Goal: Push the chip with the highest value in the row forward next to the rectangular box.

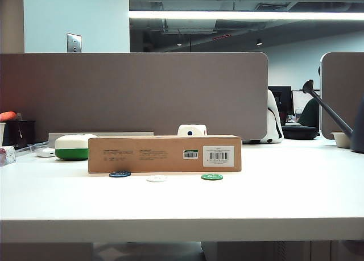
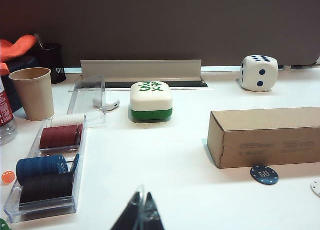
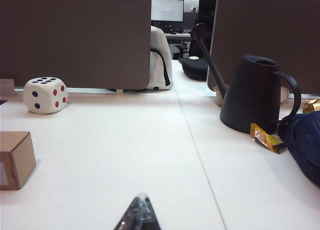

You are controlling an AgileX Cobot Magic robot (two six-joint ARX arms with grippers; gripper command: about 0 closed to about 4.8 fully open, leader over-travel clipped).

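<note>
The blue chip (image 1: pixel 120 174) marked 50 (image 2: pixel 264 174) lies flat right against the front face of the rectangular box (image 1: pixel 164 154), the brown cardboard box (image 2: pixel 267 136). In the row, the white chip (image 1: pixel 156 178) and the green chip (image 1: pixel 211 177) lie a little nearer the table's front edge. Only the white chip's edge (image 2: pixel 316 187) shows in the left wrist view. My left gripper (image 2: pixel 141 196) is shut and holds nothing, well short of the blue chip. My right gripper (image 3: pixel 141 197) is shut, over bare table beyond the box's end (image 3: pixel 16 159). Neither gripper shows in the exterior view.
A white-and-green rounded case (image 2: pixel 151 100) and a white die (image 2: pixel 258 72) stand behind the box. A clear tray of stacked chips (image 2: pixel 45 175), a paper cup (image 2: pixel 33 92) and a small clear box (image 2: pixel 89 96) sit at the left. A black watering can (image 3: pixel 255 93) and a blue bag (image 3: pixel 305 140) stand at the right.
</note>
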